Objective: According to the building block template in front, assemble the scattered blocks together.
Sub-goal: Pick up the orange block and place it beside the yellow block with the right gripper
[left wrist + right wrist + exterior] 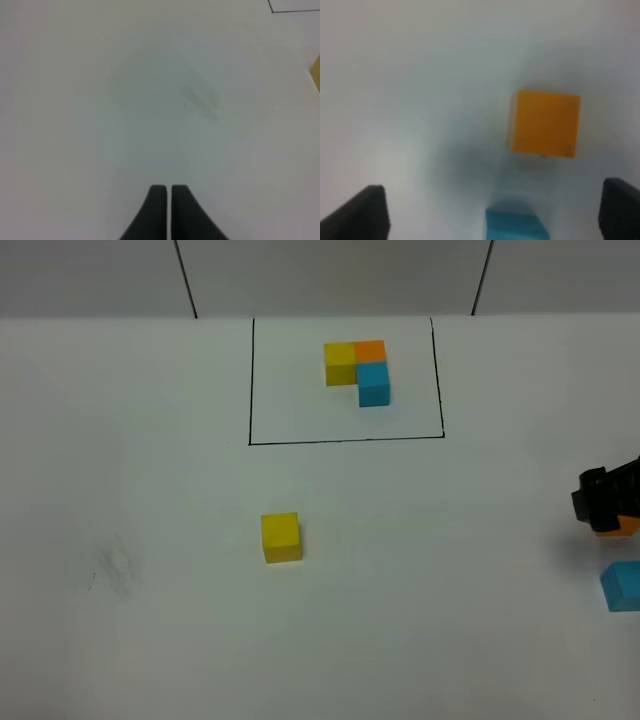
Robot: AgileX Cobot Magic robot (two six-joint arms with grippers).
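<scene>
**Item 1. Desk** [150, 490]: white and plain. It has a faint grey smudge [115, 570] at the near left.

**Item 2. Template** [357, 370]: far middle of the desk.
- It is three cubes touching in an L.
- Yellow is on the left, orange is to its right, and light blue sits against the near side of the orange.
- A thin black frame [345, 440] is drawn around the group, with bare desk between the line and the cubes.

**Item 3. Yellow block** [281, 537]: loose and alone.
- It sits near the middle of the desk, on the near side of the frame and a little left of the template.
- It is well apart from the other two loose blocks.

**Item 4. Orange block** [545, 123]: at the right edge of the desk, flat on its face.
- From above, my right arm partly covers its far side.

**Item 5. Light blue block** [622, 586]: at the right edge, just on the near side of the orange block.
- A narrow gap separates the two, so they are not touching.

**Item 6. My left pincer** [168, 189]: pressed together, with only a hairline slit between the two dark fingers.
- It holds nothing.
- It is over bare desk by the smudge on the left, with a sliver of the yellow block at the edge of its view.

**Item 7. My right pincer** [495, 189]: spread wide and holding nothing.
- It is over the two right-hand blocks.
- The orange block shows in the space between my fingers, closer to one finger than the other.
- Neither finger touches the orange block.
</scene>
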